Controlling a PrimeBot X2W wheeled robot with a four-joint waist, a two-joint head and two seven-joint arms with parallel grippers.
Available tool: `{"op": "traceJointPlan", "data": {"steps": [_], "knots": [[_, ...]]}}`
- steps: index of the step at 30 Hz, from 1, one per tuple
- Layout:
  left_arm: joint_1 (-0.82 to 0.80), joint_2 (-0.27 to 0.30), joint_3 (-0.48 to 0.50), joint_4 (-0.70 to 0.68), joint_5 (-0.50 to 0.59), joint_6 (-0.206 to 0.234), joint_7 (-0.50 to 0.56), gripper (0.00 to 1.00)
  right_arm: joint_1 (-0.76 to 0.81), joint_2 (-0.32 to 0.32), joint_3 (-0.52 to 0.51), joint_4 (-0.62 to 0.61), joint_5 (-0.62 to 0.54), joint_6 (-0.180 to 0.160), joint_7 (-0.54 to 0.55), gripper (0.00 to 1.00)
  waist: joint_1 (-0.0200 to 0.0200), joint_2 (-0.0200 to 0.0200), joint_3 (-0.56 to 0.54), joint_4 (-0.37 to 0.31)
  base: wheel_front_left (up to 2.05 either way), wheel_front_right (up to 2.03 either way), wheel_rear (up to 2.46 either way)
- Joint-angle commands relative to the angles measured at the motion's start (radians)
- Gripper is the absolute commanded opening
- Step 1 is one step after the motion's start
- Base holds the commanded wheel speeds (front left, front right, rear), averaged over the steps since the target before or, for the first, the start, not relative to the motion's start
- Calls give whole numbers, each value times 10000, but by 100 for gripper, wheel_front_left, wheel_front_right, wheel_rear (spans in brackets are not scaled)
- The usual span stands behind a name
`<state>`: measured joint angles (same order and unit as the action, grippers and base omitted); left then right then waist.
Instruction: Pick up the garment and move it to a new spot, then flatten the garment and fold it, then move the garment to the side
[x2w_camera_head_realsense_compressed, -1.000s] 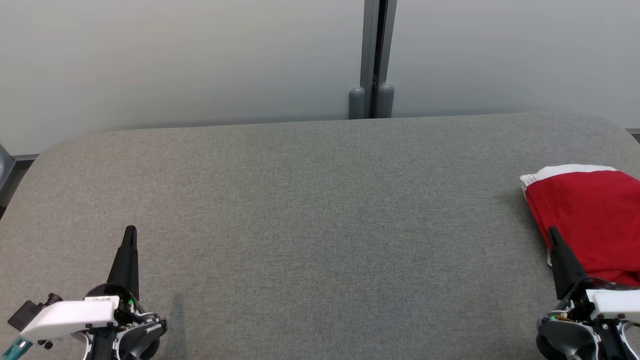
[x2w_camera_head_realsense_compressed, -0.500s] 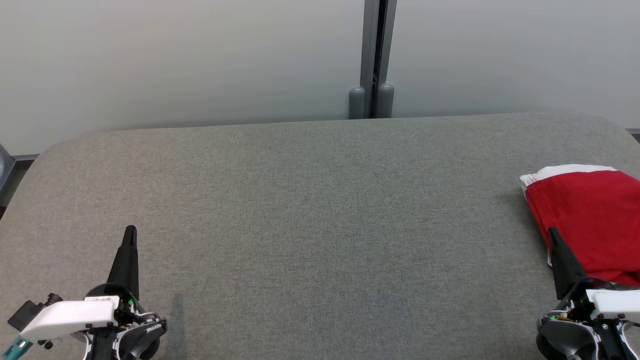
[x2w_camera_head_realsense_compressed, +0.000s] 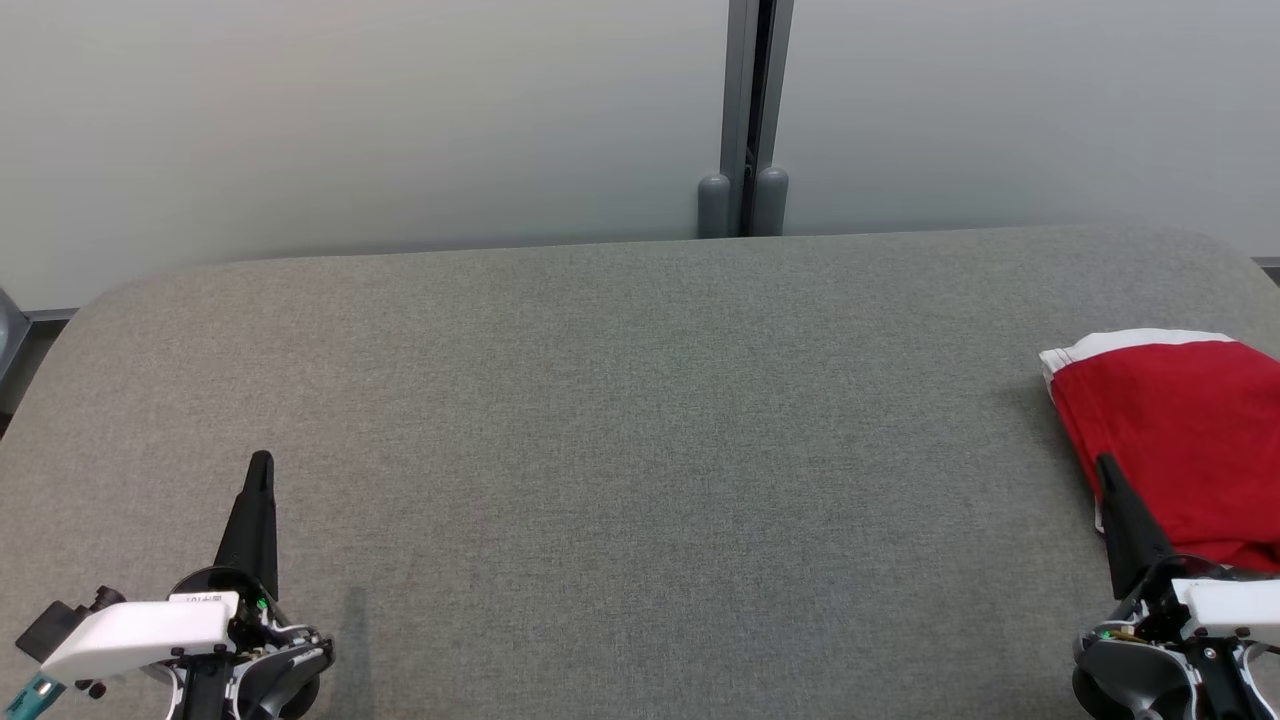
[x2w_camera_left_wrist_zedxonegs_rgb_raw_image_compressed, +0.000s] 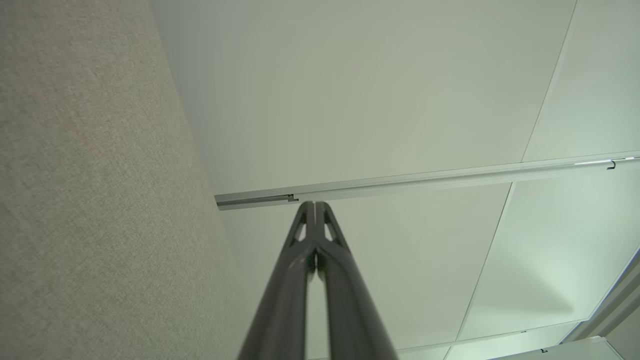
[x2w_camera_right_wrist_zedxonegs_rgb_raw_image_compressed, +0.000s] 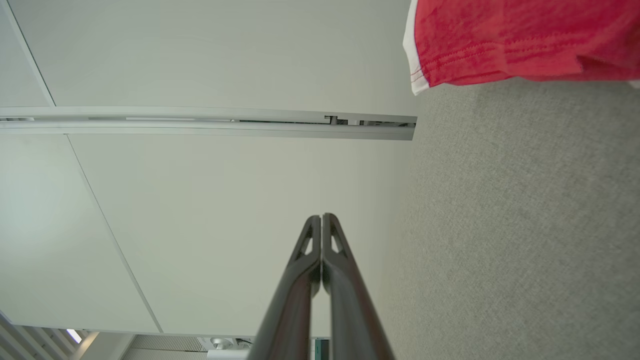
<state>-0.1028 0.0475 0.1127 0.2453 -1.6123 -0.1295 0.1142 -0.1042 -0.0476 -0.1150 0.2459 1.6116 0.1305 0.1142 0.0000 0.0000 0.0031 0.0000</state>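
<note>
The garment (x2w_camera_head_realsense_compressed: 1185, 440), red with a white edge, lies folded at the far right of the grey table (x2w_camera_head_realsense_compressed: 640, 420); the frame edge cuts off its right part. In the right wrist view the garment (x2w_camera_right_wrist_zedxonegs_rgb_raw_image_compressed: 520, 40) fills the upper right corner. My right gripper (x2w_camera_head_realsense_compressed: 1105, 465) is at the lower right, shut and empty, its tip raised in front of the garment's near left side. In its own view the right gripper (x2w_camera_right_wrist_zedxonegs_rgb_raw_image_compressed: 321, 216) has both fingers pressed together. My left gripper (x2w_camera_head_realsense_compressed: 260, 460) rests at the lower left, shut with nothing in it, and the left gripper (x2w_camera_left_wrist_zedxonegs_rgb_raw_image_compressed: 314, 203) points toward the wall.
A pale wall (x2w_camera_head_realsense_compressed: 350, 120) runs behind the table, with a grey vertical post (x2w_camera_head_realsense_compressed: 745, 120) at its middle. The table's far edge is rounded at both corners.
</note>
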Motion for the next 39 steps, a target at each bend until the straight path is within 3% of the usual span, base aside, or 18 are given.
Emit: {"op": "traceJointPlan", "data": {"steps": [1, 39], "knots": [[-123, 52, 43, 3, -13, -31, 32, 0, -83, -39, -12, -24, 21, 4, 37, 0, 0, 0, 0, 0, 0, 0, 0], [-123, 52, 41, 1, -14, -31, 31, 0, -83, -39, -7, -25, 24, 4, 34, 0, 0, 0, 0, 0, 0, 0, 0]]}}
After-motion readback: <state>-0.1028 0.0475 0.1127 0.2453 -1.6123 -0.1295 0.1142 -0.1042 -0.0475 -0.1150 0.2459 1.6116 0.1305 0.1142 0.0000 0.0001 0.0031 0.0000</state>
